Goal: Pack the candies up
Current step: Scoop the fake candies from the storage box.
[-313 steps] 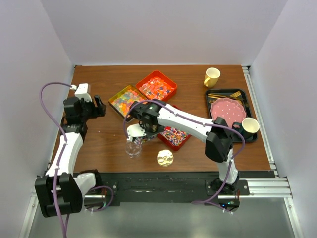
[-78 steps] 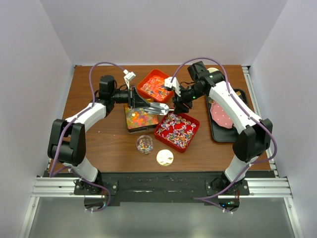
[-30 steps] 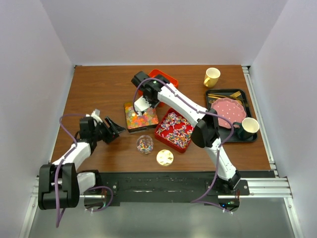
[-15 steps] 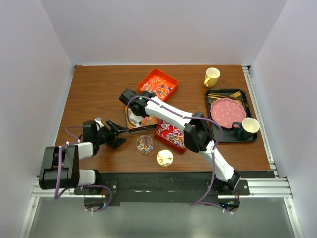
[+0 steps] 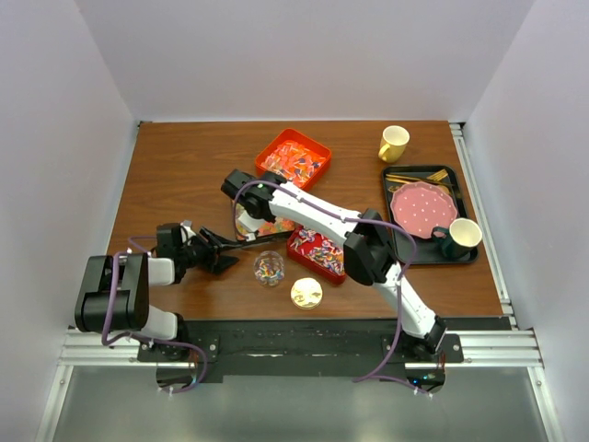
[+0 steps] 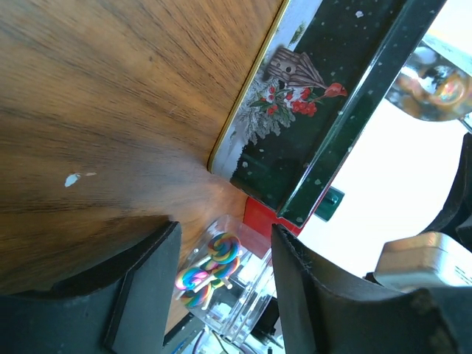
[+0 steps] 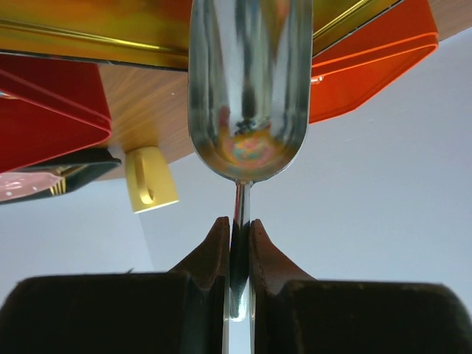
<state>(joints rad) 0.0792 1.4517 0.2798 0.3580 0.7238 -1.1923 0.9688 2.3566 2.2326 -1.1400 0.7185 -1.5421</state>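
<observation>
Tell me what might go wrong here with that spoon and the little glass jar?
The right gripper pinches the scoop only by its thin handle, so it may twist under load. The open left gripper sits low, aimed at the small jar; a nudge off-centre could tip it and scatter the candies inside.

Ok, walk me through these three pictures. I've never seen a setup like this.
Two robot arms are bolted at the near edge of the table. The overhead picture looks down on both; the other two come from cameras on each wrist. The right gripper pinches the handle of a metal scoop near the candies. The left gripper is open, holds nothing, and points toward a small clear jar with some candies inside. A gold lid, a yellow mug and a pink dotted plate also sit there.
</observation>
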